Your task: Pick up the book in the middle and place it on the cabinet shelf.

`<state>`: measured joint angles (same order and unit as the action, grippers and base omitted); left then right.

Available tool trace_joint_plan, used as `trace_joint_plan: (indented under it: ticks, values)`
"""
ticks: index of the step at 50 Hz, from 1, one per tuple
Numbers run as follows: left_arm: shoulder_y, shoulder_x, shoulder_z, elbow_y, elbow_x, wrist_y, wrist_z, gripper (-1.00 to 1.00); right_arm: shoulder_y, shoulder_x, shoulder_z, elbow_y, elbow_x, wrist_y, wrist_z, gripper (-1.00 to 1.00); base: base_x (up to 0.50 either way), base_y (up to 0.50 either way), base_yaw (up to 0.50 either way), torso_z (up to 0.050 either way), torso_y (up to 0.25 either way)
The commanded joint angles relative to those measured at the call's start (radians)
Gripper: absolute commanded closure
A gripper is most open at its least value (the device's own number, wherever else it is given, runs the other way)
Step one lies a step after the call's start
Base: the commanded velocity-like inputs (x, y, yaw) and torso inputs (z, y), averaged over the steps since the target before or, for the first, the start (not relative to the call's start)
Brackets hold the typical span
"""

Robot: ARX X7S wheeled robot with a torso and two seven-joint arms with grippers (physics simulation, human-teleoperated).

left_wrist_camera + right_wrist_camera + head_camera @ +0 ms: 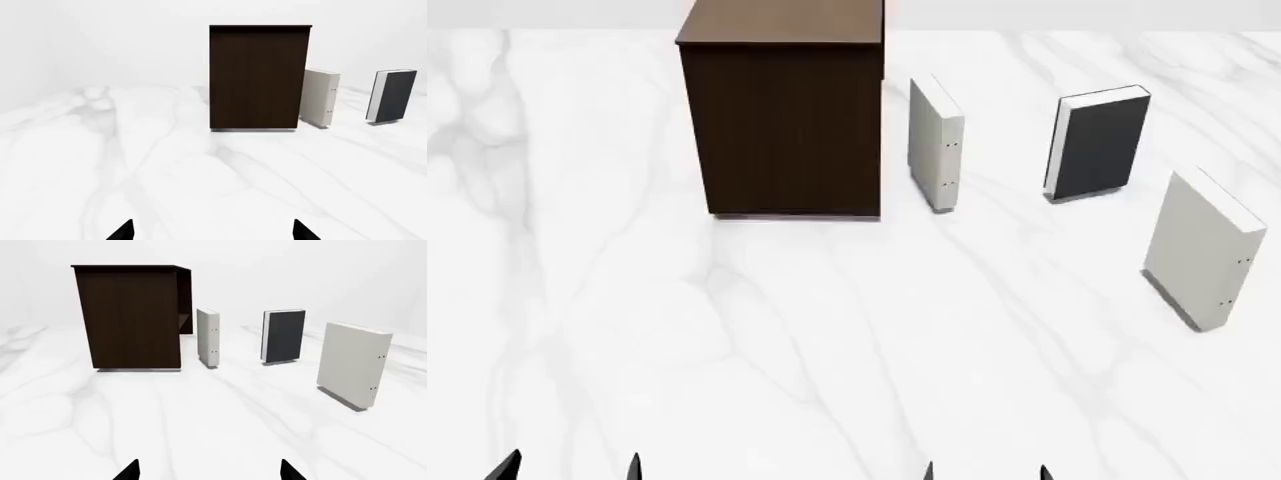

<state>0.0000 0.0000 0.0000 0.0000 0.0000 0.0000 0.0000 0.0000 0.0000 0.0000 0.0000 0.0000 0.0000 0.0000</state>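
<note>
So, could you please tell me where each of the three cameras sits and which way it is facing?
Head view: high up, looking forward and down at the tall brown wood-grain cabinet, the dark charcoal-grey hardcover book and two pale off-white books; fingertips of both grippers show.
Left wrist view: low over the white marble surface, facing the cabinet; left gripper fingertips show.
Right wrist view: low, facing all three books; right gripper fingertips show.
All three views share the cabinet and the grey book.

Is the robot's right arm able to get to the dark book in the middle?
Probably yes. Bare table lies between the right end effector and the dark book, which stands apart from both pale books.
</note>
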Motion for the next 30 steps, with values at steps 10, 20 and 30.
trace_joint_plan:
  ticks: [10, 20, 30]
  values:
    - [-0.012, -0.039, 0.050, -0.007, -0.048, -0.029, -0.060, -1.00, 0.008, 0.042, -0.042, 0.004, 0.059, 0.005, 0.051, -1.00, 0.00, 0.00, 0.00, 0.000, 0.000]
    - [-0.029, -0.054, 0.062, -0.028, -0.073, -0.047, -0.089, -1.00, 0.015, 0.057, -0.066, 0.025, 0.072, -0.013, 0.076, -1.00, 0.00, 0.00, 0.00, 0.000, 0.000]
    - [0.006, -0.092, 0.087, 0.086, -0.030, -0.043, -0.126, -1.00, -0.010, 0.074, -0.046, -0.082, 0.123, 0.032, 0.108, -1.00, 0.00, 0.00, 0.00, 0.000, 0.000]
